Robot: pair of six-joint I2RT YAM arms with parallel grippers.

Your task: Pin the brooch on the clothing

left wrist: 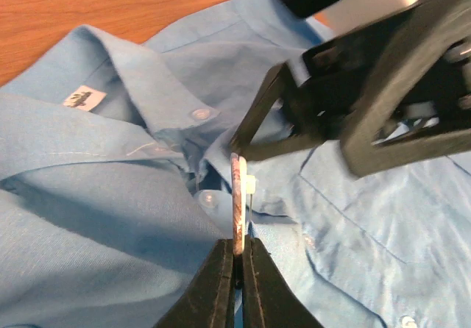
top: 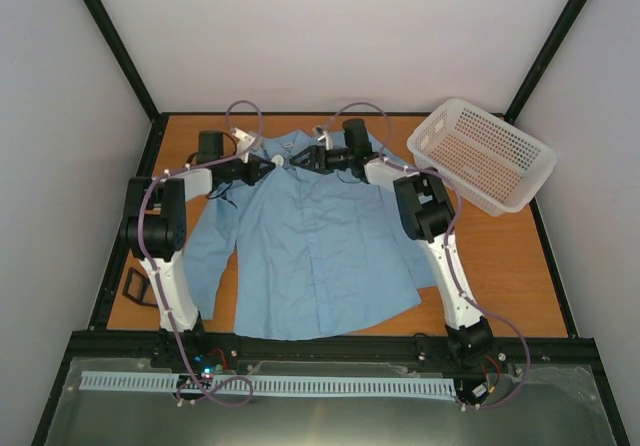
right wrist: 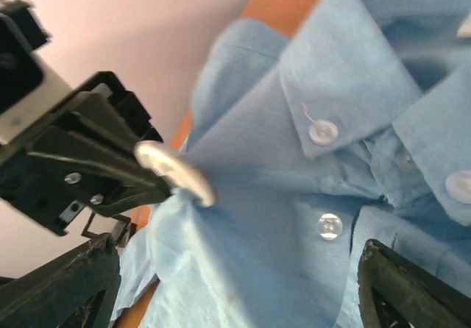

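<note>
The light blue shirt (top: 310, 246) lies flat on the wooden table, collar at the far side. My left gripper (top: 264, 166) is shut on the small round brooch (top: 277, 159), just left of the collar. In the left wrist view the brooch (left wrist: 238, 195) stands edge-on between the black fingertips (left wrist: 221, 276), its pin side against a raised fold of the shirt (left wrist: 110, 218). My right gripper (top: 306, 158) is open over the collar, facing the left one. In the right wrist view the whitish brooch (right wrist: 175, 172) presses into pinched cloth (right wrist: 280, 218), between the wide-apart right fingers (right wrist: 66, 284).
A white perforated basket (top: 485, 151) stands tilted at the far right. A small black square tray (top: 137, 286) lies at the table's left edge beside the left arm. Black frame rails border the table, with walls close behind.
</note>
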